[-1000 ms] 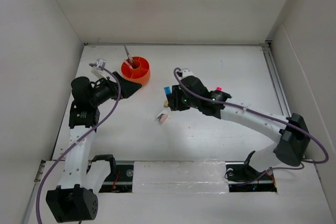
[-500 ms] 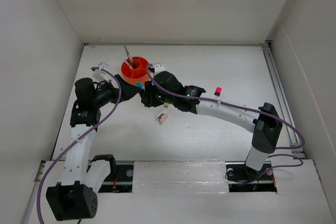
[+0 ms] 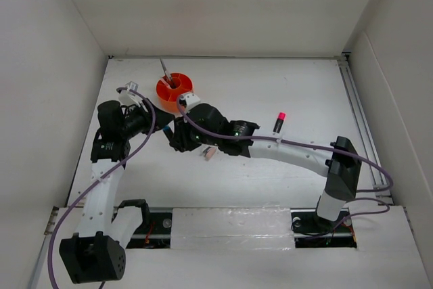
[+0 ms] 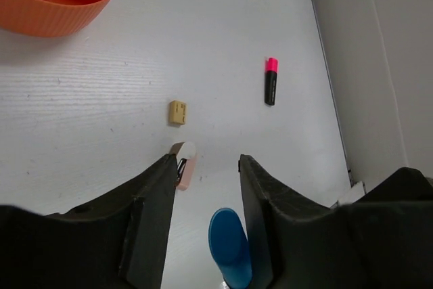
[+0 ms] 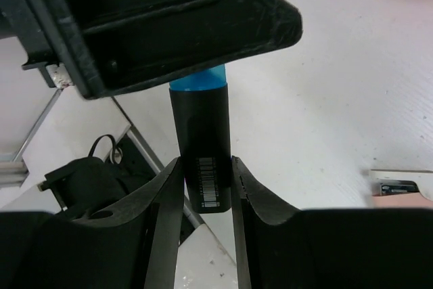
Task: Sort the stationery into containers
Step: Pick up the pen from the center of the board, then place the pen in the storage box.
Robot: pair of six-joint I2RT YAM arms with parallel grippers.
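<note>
While right fingers [image 5: 162, 225] clamp the blue-capped marker [image 5: 201, 140], parted left fingers [image 4: 152, 235] straddle its cap [image 4: 229, 248], tan eraser [image 4: 177, 112] beyond.

Bright, even light casts soft shadows on the white table [image 3: 284, 86]; close jaws look blurred.

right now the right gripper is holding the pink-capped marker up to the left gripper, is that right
Not quite: the marker in the right gripper has a blue cap, as the right wrist view shows, and it is held up to the left gripper. The pink-capped marker lies apart on the table in the left wrist view.
</note>
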